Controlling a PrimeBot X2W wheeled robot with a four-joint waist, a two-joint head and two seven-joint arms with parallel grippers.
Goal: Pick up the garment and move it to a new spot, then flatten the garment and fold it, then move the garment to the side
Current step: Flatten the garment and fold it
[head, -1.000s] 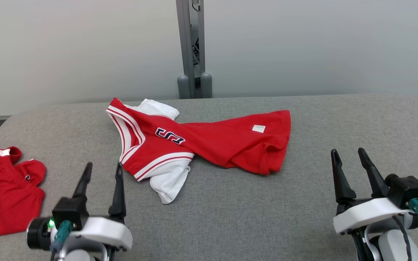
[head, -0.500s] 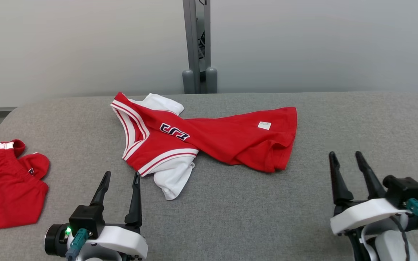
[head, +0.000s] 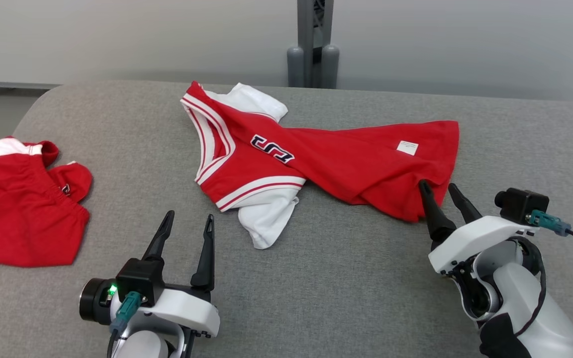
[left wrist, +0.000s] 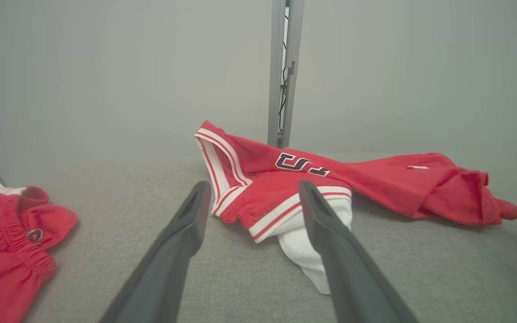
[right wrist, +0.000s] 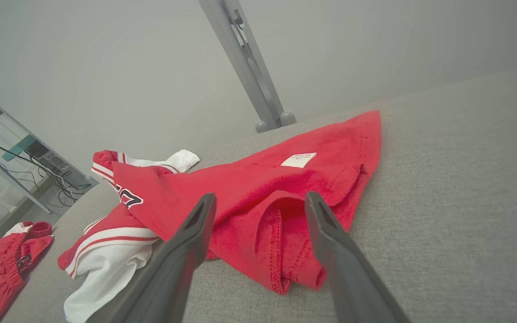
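**End effectors both released, the right one at the jersey's hem**

Right end effector point(head: 436, 184) has its two dark fingers spread apart, with nothing clamped between them. It sits toward the right edge of the table point(head: 346, 278), and its tips reach the near corner of the hem of the jersey point(head: 346, 169). In the head view the inner fingertip overlaps the red cloth there. In the right wrist view the folded, stitched hem lies in the gap between the fingers. Whether either finger actually touches the cloth I cannot tell.

The left end effector point(head: 190, 216) is likewise released, fingers wide and empty. It hangs over the near part of the table, left of centre, with its tips near the jersey's lower white sleeve point(head: 266, 223) but apart from it.

The jersey lies crumpled and twisted across the middle of the table, closer to the far edge than to the near one. Its striped V-neck points toward the far left and its red body trails out to the right. Dark lettering point(head: 272, 148) shows on the chest, and a small white label point(head: 407, 147) lies near the hem. A second white sleeve pokes out by the far edge.

A second red garment point(head: 23, 219) with a white band lies bunched at the left edge of the table, well apart from the jersey. A grey post point(head: 312, 44) rises behind the far edge.
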